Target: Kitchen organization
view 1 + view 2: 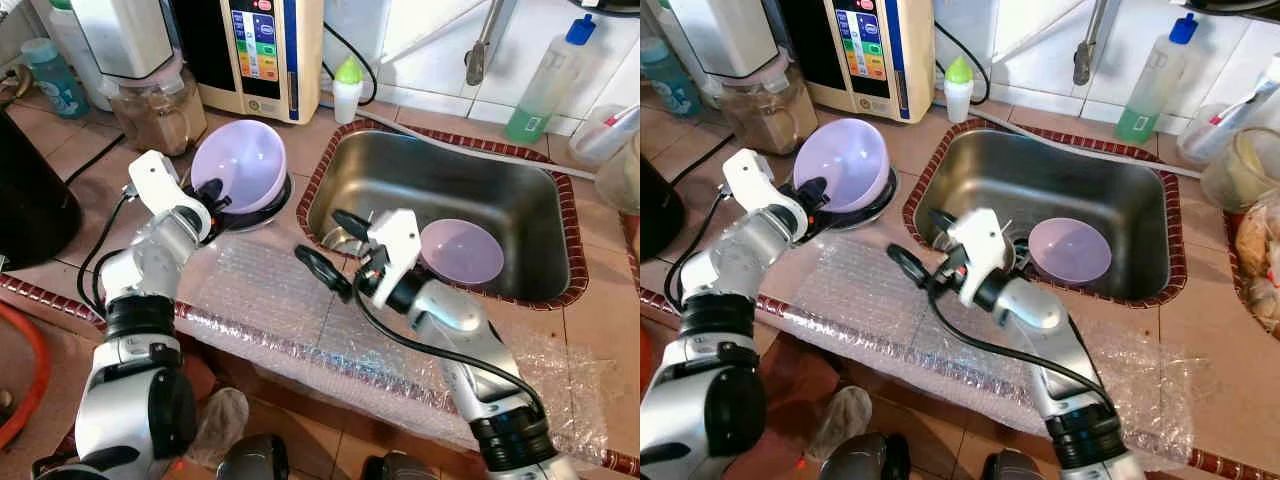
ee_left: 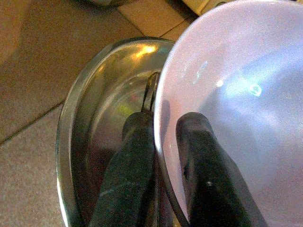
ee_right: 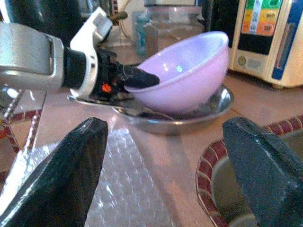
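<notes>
Left wrist view: left gripper (image 2: pixel 163 156) pinches the rim of the lilac plastic bowl (image 1: pixel 238 165), tilted in the shallow steel dish (image 1: pixel 262 213) left of the steel sink (image 1: pixel 540 215). Right gripper (image 1: pixel 335 250) hovers wide open, empty, near the sink's left edge. Second lilac bowl (image 1: pixel 460 250) sits in the sink; stacking looks undone.

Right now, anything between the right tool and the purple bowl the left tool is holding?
Nothing visible. The right tool is open over the sink's left rim, facing the purple bowl; between them lie bare counter and bubble wrap. The left tool pinches the bowl's rim above a steel dish.
</notes>
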Motion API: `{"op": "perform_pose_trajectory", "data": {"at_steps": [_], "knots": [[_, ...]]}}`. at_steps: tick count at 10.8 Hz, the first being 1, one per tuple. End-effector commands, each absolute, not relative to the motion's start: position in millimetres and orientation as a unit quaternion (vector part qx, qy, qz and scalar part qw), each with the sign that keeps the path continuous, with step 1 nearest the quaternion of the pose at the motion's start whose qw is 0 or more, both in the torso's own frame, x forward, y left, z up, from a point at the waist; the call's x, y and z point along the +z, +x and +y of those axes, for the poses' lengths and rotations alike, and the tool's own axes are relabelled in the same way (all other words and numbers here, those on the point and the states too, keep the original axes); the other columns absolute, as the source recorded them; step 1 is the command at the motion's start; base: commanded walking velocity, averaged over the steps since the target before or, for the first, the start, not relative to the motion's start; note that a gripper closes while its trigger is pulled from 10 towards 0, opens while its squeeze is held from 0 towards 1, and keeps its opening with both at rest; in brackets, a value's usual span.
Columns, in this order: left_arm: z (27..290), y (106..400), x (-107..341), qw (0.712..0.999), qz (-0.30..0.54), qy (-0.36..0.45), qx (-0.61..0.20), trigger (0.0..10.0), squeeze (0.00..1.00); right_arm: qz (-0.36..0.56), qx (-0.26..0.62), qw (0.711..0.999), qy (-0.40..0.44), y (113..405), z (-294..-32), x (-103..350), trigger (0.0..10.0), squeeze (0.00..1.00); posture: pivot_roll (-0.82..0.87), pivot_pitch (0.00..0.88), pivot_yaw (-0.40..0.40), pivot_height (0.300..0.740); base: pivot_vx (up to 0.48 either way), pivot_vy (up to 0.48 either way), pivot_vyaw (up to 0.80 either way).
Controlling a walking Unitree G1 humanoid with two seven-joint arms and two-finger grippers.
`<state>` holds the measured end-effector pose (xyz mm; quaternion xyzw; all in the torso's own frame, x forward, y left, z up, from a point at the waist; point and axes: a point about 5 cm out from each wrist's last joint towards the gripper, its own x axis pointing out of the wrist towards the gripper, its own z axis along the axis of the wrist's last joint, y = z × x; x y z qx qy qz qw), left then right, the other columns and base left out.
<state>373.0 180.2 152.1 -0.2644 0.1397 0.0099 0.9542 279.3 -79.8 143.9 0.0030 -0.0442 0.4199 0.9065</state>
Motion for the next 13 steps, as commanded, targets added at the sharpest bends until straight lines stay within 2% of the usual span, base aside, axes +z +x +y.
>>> {"op": "perform_pose_trajectory", "data": {"at_steps": [1, 5, 7, 9, 12, 13], "knots": [[180, 372, 156, 0.965, 0.119, -0.235, 0.007, 0.0, 0.0, -0.037, 0.427, 0.904, -0.002, 279, -77, 141, 10.0, 0.0, -0.06, 0.018, 0.073, 0.74, 0.0, 0.0, 0.0], [169, 369, 176, 0.993, -0.01, -0.113, -0.026, 0.0, 0.0, -0.04, 0.387, 0.921, 0.026, 284, -76, 140, 10.0, 0.0, -0.06, 0.015, 0.064, 0.74, 0.0, 0.0, 0.0], [151, 362, 190, 0.992, -0.083, -0.057, -0.081, 0.0, 0.0, -0.082, 0.333, 0.936, 0.084, 293, -81, 155, 10.0, 0.0, -0.05, 0.013, 0.063, 0.74, 0.0, 0.0, 0.0], [138, 354, 200, 0.982, -0.153, 0.021, -0.106, 0.0, 0.0, -0.113, 0.311, 0.937, 0.114, 297, -82, 166, 10.0, 0.0, -0.05, 0.009, 0.064, 0.74, 0.0, 0.0, 0.0], [125, 343, 200, 0.97, -0.191, 0.043, -0.144, 0.0, 0.0, -0.117, 0.256, 0.951, 0.131, 314, -85, 170, 10.0, 0.0, -0.04, 0.008, 0.058, 0.74, 0.0, 0.0, 0.0], [121, 338, 200, 0.965, -0.207, 0.037, -0.155, 0.0, 0.0, -0.108, 0.236, 0.956, 0.137, 321, -85, 168, 0.0, 0.0, -0.04, 0.008, 0.057, 0.74, 0.0, 0.0, 0.0]]}}
